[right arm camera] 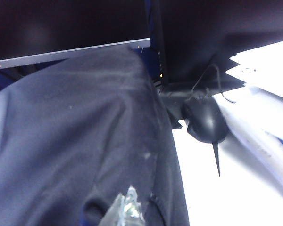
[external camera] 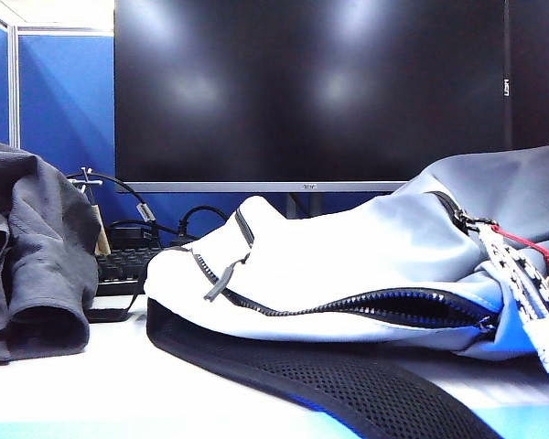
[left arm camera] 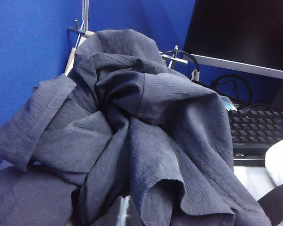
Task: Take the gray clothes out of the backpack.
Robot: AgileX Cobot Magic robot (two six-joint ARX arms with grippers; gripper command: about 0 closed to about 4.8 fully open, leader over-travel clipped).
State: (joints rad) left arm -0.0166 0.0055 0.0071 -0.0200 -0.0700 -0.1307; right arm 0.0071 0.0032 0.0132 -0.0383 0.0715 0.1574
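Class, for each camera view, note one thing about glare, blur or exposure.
Exterior view: soft glare patches on the dark monitor. Left wrist view: gray clothes sharp, evenly lit. Right wrist view: soft and smeared, papers overexposed, mouse dark.

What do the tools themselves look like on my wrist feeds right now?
Little shows. The left tool appears only as a narrow pale grey tip at the frame edge. The right tool shows as clear, glassy, translucent fingertips. No arms are visible in any view.
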